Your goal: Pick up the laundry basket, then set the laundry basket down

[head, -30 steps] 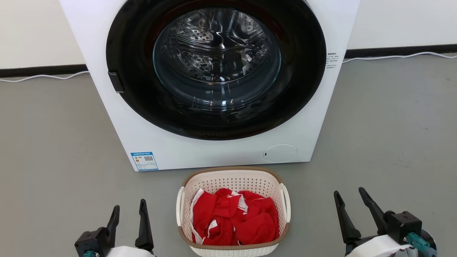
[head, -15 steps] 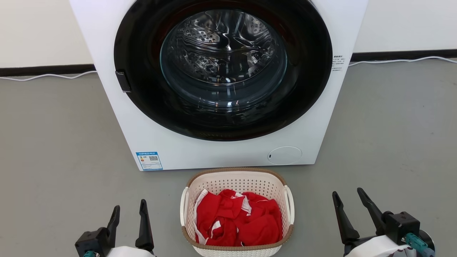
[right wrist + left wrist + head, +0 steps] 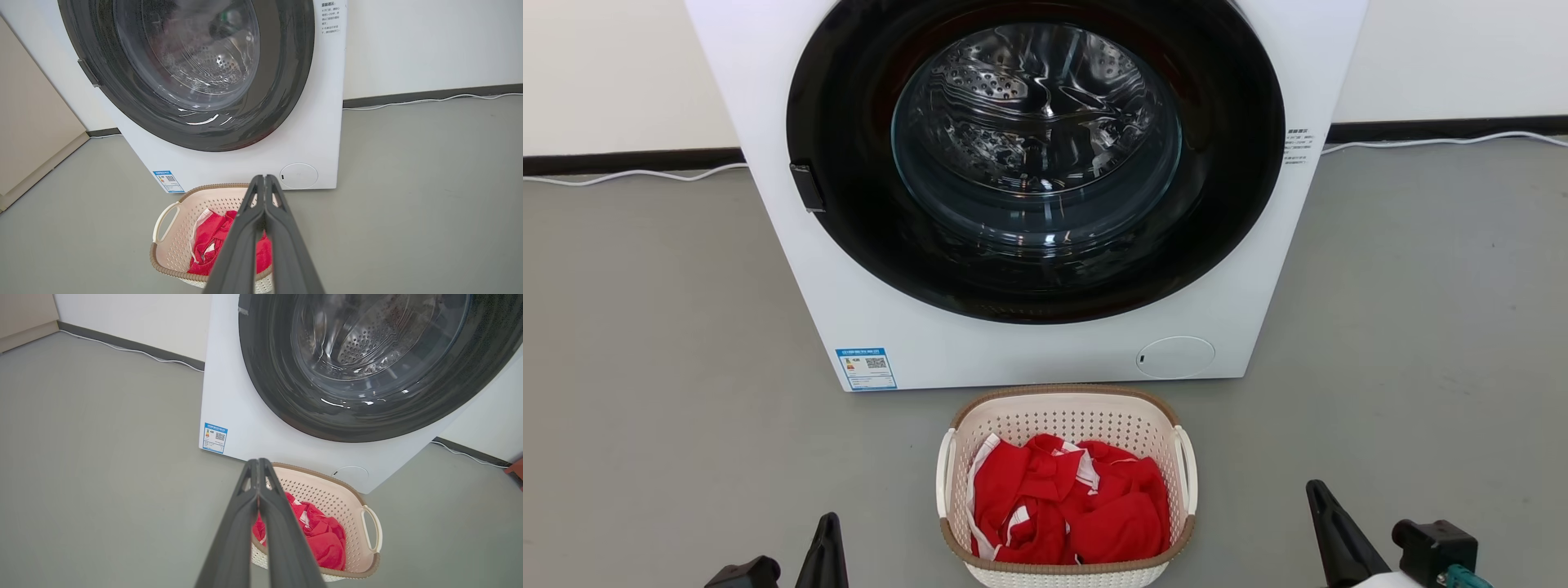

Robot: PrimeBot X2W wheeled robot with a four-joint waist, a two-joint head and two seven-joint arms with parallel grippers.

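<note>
Left pincer [image 3: 257, 465] closed, laundry basket [image 3: 1068, 423] holding red clothes [image 3: 1072, 510]

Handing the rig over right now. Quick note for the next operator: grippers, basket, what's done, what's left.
Left gripper: shut, empty, off the basket's left side, not touching it.
Right gripper: shut, empty, off the basket's right side, not touching it.
Laundry basket: upright on the floor just in front of the washer, with red clothes inside. Both loop handles are free.
Done: nothing; the basket is not yet gripped or lifted.
Left: probably open both jaws, take the handles, lift, then set the basket down.
</note>
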